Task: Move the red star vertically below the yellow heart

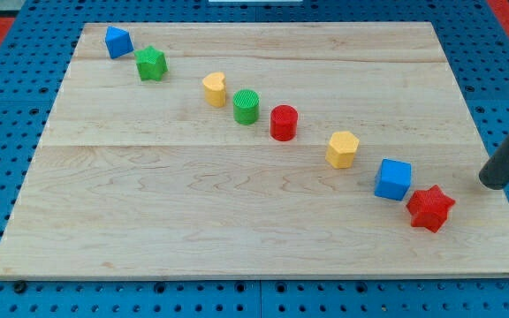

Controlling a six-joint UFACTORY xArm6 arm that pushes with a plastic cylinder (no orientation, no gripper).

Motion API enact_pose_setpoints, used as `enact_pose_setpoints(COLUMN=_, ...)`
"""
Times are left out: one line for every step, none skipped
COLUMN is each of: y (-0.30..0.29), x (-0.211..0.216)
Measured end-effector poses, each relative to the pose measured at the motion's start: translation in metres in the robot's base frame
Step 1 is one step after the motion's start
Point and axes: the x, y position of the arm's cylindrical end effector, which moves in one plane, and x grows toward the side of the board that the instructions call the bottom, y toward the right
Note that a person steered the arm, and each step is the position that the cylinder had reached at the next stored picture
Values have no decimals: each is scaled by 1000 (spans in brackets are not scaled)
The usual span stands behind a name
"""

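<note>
The red star-shaped block (430, 208) sits lower right on the wooden counter (237, 221), my tip (490, 184) just right of it, apart; no fingers exist. Push leftward past the blue cube (393, 179), stopping beneath the yellow heart block (215, 89).

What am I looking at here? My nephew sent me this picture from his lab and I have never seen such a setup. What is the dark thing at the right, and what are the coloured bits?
This is one camera view, looking down at a slant on a wooden board. The dark thing is a robot arm's rod; it has no jaws and holds nothing. It only pushes. Its lower end, my tip, rests near the board's right edge, to the right of and slightly above the red star, apart from it.

Small blocks lie in a diagonal line from the view's top left: a blue block, green star, yellow heart, green cylinder, red cylinder, yellow block, blue cube, then the red star.
</note>
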Motion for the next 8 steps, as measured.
enact_pose_setpoints(y=-2, x=-8)
enact_pose_setpoints(y=-4, x=-9)
enact_pose_setpoints(y=-48, x=-10)
enact_pose_setpoints(y=-27, x=-11)
enact_pose_setpoints(y=32, x=4)
enact_pose_setpoints(y=-19, x=42)
enact_pose_setpoints(y=-108, x=53)
enact_pose_setpoints(y=-158, x=46)
